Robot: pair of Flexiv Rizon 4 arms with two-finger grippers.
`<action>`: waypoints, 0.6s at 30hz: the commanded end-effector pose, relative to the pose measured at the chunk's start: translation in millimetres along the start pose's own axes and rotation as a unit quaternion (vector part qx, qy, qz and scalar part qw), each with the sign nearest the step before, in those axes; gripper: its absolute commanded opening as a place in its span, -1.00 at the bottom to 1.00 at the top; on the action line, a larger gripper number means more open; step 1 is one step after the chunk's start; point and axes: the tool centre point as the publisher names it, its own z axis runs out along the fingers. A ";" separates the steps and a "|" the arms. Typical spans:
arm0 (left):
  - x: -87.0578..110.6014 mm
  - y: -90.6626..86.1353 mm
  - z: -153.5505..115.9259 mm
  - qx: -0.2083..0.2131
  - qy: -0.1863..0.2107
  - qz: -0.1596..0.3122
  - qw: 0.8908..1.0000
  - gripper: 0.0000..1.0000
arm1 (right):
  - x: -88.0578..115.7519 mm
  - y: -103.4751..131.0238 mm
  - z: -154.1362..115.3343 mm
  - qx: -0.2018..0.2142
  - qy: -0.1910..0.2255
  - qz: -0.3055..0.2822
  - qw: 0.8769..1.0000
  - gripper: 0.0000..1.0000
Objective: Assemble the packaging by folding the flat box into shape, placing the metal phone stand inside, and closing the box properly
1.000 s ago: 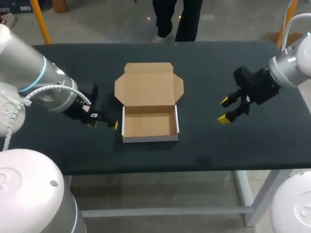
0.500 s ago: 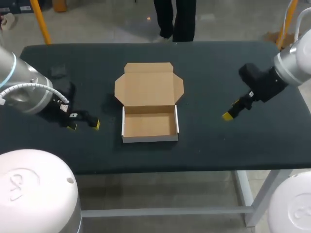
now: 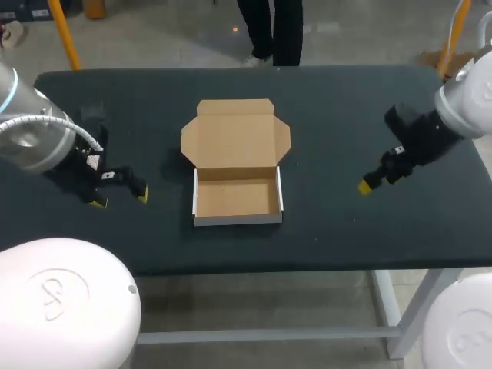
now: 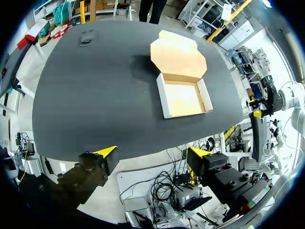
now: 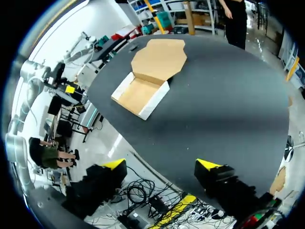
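Cardboard box lies open mid-table, well apart from both the left gripper and the right gripper, whose fingers are spread and empty.

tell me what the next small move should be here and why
Probably send the left gripper toward the small dark object near the table's far left corner; it may be the phone stand, though that is hard to tell. The box stands folded, lid open, nothing inside, and both the left and the right gripper are open and empty.
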 end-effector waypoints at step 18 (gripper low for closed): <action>9.5 -4.5 -15.5 -0.017 -0.047 -0.040 0.998 1.00 | -9.3 -35.8 -34.9 0.002 -0.100 0.098 0.990 1.00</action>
